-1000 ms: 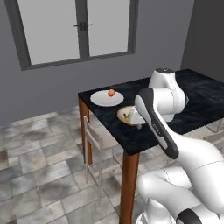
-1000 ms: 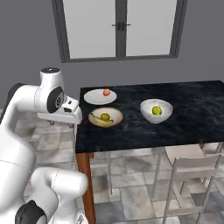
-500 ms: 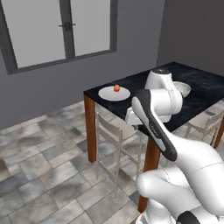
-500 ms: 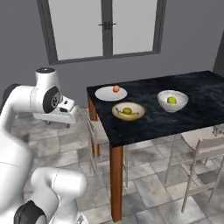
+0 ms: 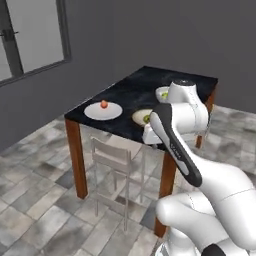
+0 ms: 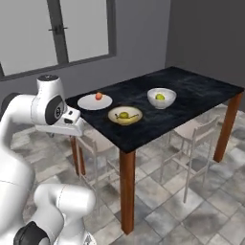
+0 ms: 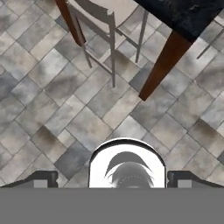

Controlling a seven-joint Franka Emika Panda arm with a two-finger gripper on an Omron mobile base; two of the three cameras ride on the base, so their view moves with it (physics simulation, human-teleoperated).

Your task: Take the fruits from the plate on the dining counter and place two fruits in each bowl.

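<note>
The dining counter has a black marble top on reddish wooden legs. Near its left end, the flat white plate carries one red-orange fruit. The tan-rimmed shallow bowl holds a banana and a small round olive fruit. In the deep white bowl sits a yellow-green pear. My gripper is open and empty, fingertips wide apart. It hangs off the counter's near-left side and points down at the tiled floor. In the left base view my arm covers part of both bowls; plate and fruit show.
A light chair stands under the counter's edge just beside my hand. Another chair is at the right side. A wooden leg and chair frame lie below the gripper. Grey walls and a window stand behind.
The whole picture has shifted in both base views: the base has moved, and the counter now shows from its corner. Plate, bowls and fruits keep their places. The gripper stays open.
</note>
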